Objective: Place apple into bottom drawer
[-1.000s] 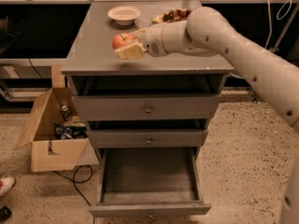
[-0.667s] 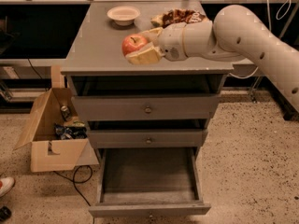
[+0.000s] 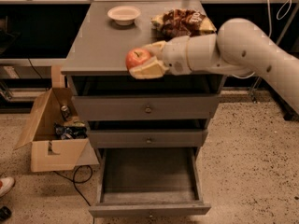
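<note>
Fingers (image 3: 147, 69) around apple (image 3: 137, 58) — gripper (image 3: 143, 59) over countertop (image 3: 100, 43)

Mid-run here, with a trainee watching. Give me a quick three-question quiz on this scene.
1. True or false: the bottom drawer is shut.
2. The gripper, at the front edge of the cabinet top, grips: A a cup; B the apple; C a bottle.
3. Fill in: the cream bowl sits on the cabinet ____.
Key: 1 false, it is pulled open; 2 B; 3 top.
</note>
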Controlling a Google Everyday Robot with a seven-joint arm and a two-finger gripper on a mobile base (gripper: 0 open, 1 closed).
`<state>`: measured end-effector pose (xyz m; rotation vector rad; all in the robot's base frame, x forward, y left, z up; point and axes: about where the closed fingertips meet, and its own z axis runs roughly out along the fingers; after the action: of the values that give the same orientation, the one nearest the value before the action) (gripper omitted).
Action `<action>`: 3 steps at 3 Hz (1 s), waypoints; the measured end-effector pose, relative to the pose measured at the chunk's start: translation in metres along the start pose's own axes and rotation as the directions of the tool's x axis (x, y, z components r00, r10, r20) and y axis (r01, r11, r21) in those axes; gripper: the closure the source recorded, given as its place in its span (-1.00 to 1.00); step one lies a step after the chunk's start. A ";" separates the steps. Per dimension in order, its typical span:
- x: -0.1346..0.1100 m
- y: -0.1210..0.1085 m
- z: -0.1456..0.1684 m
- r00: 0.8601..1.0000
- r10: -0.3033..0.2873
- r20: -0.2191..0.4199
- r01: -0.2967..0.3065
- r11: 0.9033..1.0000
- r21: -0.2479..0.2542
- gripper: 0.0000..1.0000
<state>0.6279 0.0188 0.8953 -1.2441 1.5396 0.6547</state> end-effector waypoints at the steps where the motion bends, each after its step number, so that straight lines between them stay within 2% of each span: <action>1: 0.052 0.043 -0.017 0.997 0.079 -0.002 -0.079 0.997 0.016 1.00; 2: 0.141 0.085 -0.021 0.975 0.217 -0.052 -0.216 0.976 0.035 1.00; 3: 0.166 0.120 -0.010 0.965 0.243 -0.097 -0.246 0.969 -0.013 1.00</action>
<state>0.5189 -0.0149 0.7252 -1.1264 1.7873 0.7852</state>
